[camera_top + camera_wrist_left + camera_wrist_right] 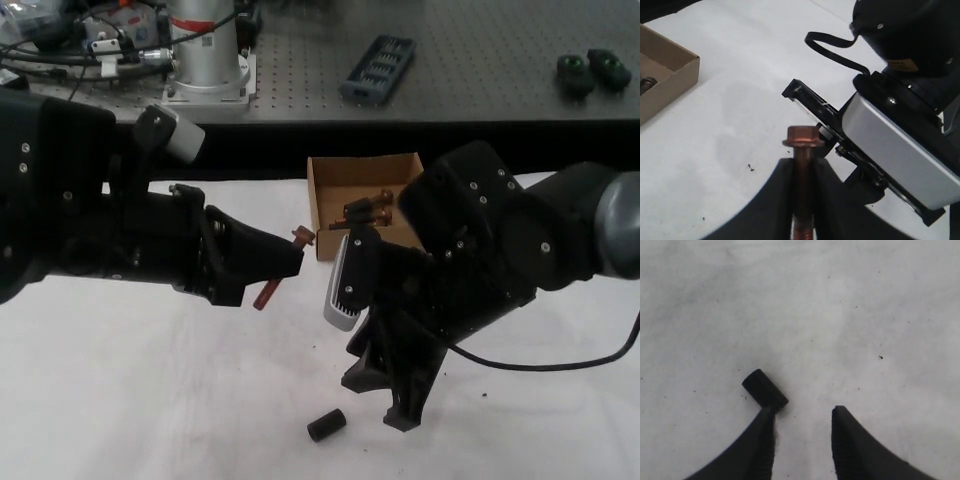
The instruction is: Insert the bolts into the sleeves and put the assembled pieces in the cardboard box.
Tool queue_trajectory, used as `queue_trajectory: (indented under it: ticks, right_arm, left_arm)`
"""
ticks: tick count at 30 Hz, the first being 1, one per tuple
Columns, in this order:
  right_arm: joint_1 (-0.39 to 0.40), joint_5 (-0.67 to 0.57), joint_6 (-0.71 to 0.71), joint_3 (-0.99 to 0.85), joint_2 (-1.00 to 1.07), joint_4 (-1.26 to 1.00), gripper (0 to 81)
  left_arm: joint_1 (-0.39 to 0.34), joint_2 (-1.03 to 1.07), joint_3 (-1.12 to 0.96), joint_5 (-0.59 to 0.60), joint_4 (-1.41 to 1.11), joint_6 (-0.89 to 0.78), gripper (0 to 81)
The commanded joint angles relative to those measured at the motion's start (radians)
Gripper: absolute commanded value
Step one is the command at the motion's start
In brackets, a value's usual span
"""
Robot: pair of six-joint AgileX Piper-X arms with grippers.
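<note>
bolt (801, 172): copper-coloured with a flanged hex head. In the high view it sits left of centre, tilted, head up toward the cardboard box (362, 170) and threaded end lower, clear of the white cloth (150, 400).
left gripper (284, 263): reaches in from the left edge of the high view above the cloth. Its fingers pinch the bolt by the shank, and the head stands free beyond the fingertips.
sleeve (765, 389): a short black cylinder lying on its side on the cloth, at the bottom centre of the high view. It is well below the fingertips of the right gripper (804, 414) and outside the gap. They do not touch.
right gripper: low and right of centre in the high view, pointing down at the cloth. Its fingers are spread apart with bare cloth between them.
cardboard box: open, at upper centre of the high view on the cloth's far edge, with its right side behind the right arm.
assembled pieces (368, 208): copper and dark parts lying inside the box, their number unclear.
back bench (480, 40): a grey perforated plate across the top of the high view. It carries a blue-grey tray (378, 68), a metal post (205, 45) and two dark round objects (593, 72).
</note>
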Motion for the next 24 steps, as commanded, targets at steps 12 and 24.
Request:
queue_trajectory:
  ticks: [12, 24]
  right_arm:
    - [0.022, -0.054, -0.032, -0.009, 0.068, -0.001, 28.4]
    - [0.075, -0.099, -0.123, -0.02, 0.084, 0.007, 28.4]
  left_arm:
    - [0.041, -0.014, 0.073, 0.03, 0.008, -0.009, 0.6]
    - [0.041, -0.014, 0.073, 0.03, 0.008, -0.018, 0.6]
